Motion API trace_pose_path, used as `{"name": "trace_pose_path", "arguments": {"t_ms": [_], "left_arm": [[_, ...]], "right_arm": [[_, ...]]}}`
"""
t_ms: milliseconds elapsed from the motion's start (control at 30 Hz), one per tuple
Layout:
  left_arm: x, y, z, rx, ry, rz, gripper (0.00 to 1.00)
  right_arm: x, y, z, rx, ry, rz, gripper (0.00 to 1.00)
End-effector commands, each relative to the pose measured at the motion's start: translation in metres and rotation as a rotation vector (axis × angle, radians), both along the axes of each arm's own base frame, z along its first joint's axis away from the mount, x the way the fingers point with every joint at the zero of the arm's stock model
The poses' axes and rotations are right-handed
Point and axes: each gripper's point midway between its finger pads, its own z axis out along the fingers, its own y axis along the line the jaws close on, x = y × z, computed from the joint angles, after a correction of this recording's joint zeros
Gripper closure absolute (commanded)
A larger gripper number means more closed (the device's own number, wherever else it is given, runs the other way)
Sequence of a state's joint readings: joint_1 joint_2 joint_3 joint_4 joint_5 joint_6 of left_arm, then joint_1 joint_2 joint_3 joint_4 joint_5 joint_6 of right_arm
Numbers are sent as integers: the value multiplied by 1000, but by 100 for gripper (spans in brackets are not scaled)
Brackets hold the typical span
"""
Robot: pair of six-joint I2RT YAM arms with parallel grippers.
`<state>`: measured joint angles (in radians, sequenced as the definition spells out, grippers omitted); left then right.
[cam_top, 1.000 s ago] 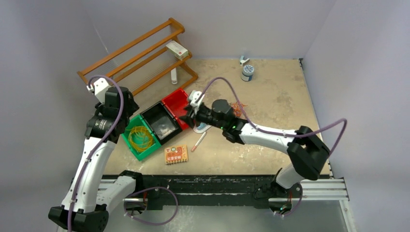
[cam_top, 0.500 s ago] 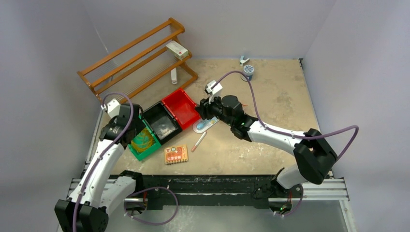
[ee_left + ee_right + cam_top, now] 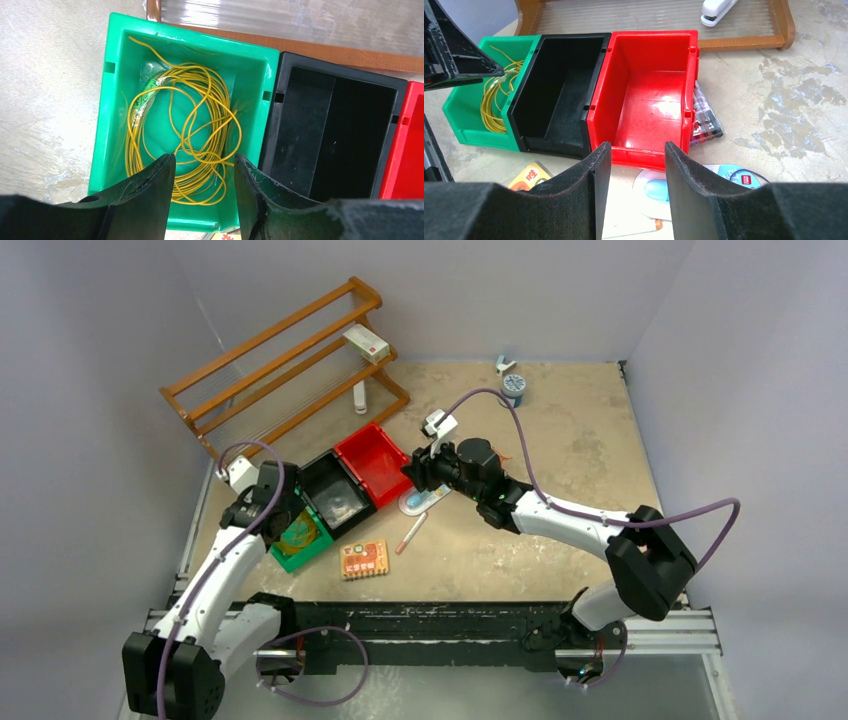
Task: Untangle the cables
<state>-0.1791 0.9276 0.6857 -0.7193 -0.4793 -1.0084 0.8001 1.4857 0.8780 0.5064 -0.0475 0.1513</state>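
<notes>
A yellow cable (image 3: pixel 186 125) lies in tangled loops in the green bin (image 3: pixel 114 100). It also shows in the top view (image 3: pixel 299 533) and the right wrist view (image 3: pixel 494 102). My left gripper (image 3: pixel 204 159) is open and empty, just above the bin's near end, with its jaws straddling the loops (image 3: pixel 283 508). My right gripper (image 3: pixel 638 147) is open and empty, well above the table beside the red bin (image 3: pixel 649 100), at mid-table in the top view (image 3: pixel 413 468). A thin dark wire (image 3: pixel 755 174) curves over a blue-white packet. Red and orange cables are mostly hidden behind the right arm.
A black bin (image 3: pixel 335 492) stands between the green and red bins. A wooden rack (image 3: pixel 290 355) with a white stapler (image 3: pixel 719 10) is behind them. An orange card pack (image 3: pixel 363 559), a pen (image 3: pixel 410 533), a blue-white packet (image 3: pixel 425 499) and a small jar (image 3: pixel 513 385) lie on the table.
My left arm has swung down from beside the rack and now hangs over the green bin. My right gripper has drawn back from over the red bin to beside it.
</notes>
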Motion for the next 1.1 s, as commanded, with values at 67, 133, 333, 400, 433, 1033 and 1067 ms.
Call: {"name": "trace_pose_path", "arguments": {"t_ms": [67,133,333,400,433,1033,1067], "left_arm": [[14,-2,-11,-20,-48,26,54],[13,-4,-20,-32,-31,21,54],[5,-10,-44,-71,-4,19,55],[1,-10,-52,-77,13,22,55],[-1,-10,-55,-77,23,24,55],[-7,18,-18,38,-13,132,54],[-5,20,-11,46,-26,132,53]], "right_arm": [[-2,6,2,7,-21,35,54],[-2,6,1,8,-18,35,54],[-3,7,-1,8,-11,39,54],[-3,7,-2,6,-10,40,54],[-4,7,-2,5,-8,42,55],[-2,11,1,4,-17,52,55],[-2,11,2,4,-18,52,55]]}}
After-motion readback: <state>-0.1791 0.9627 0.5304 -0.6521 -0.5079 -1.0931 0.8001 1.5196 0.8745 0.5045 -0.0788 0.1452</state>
